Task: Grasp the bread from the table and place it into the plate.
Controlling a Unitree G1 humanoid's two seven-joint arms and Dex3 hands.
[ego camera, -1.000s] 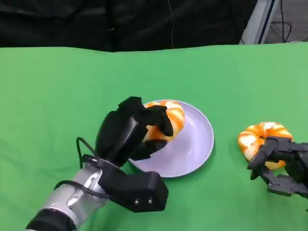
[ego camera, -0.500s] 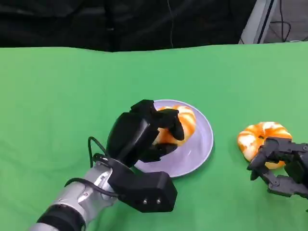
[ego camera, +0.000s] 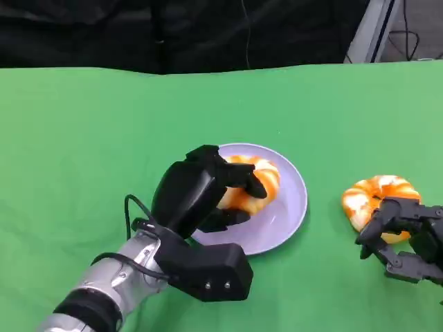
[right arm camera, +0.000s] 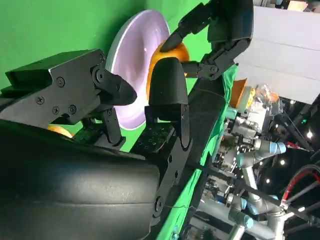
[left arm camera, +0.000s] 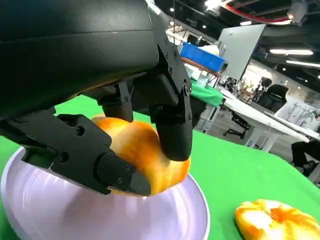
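**Bread held over the plate**

Green bench (ego camera: pixel 83 138) first: broad, with free room all around the plate (ego camera: pixel 287 207). The left hand (ego camera: pixel 197 190) grips a bread (ego camera: pixel 259 176) over the plate's middle, fingers wrapped round it. A second bread (ego camera: pixel 374 194) lies well right of the plate, the right hand (ego camera: pixel 408 235) held above it, fingers curled, not gripping it. The bread looks light, soft, squashable; hold gently by its sides.

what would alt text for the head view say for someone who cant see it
The robot's left hand holds an orange and white bread over a pale purple plate on a green table. At the right, a second bread lies on the table with the right hand held above its near edge.
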